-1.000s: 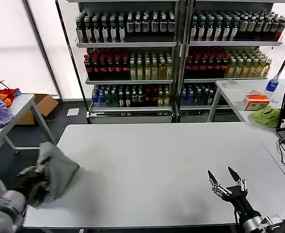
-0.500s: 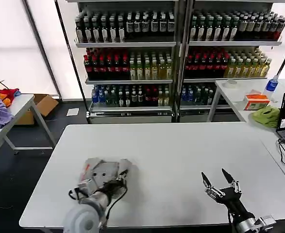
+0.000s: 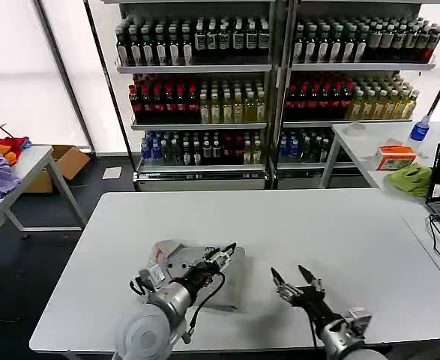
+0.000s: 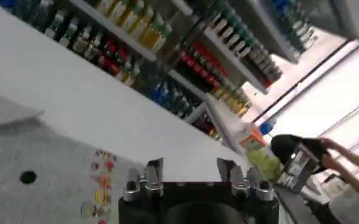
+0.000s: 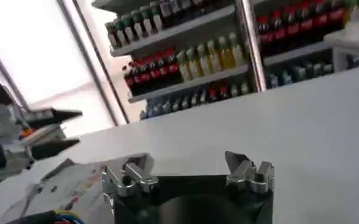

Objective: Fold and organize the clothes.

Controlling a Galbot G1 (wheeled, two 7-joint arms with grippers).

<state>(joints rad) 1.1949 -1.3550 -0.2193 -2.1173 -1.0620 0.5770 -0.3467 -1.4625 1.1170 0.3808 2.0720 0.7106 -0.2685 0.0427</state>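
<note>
My left arm covers much of the grey T-shirt (image 3: pixel 205 289) on the bench (image 3: pixel 279 225), so I cannot tell its full outline or how it is folded. In my left wrist view the shirt's small multicoloured print (image 4: pixel 100 182) is blurred and partly cut off by the picture's bottom edge. In my right wrist view the shirt (image 5: pixel 75 182) is cut by the picture's edge. The bottle labels on the shelves (image 3: pixel 205 67) are too small to read.

Grey T-shirt (image 3: pixel 176 264) (chest print showing) lies on table.
</note>
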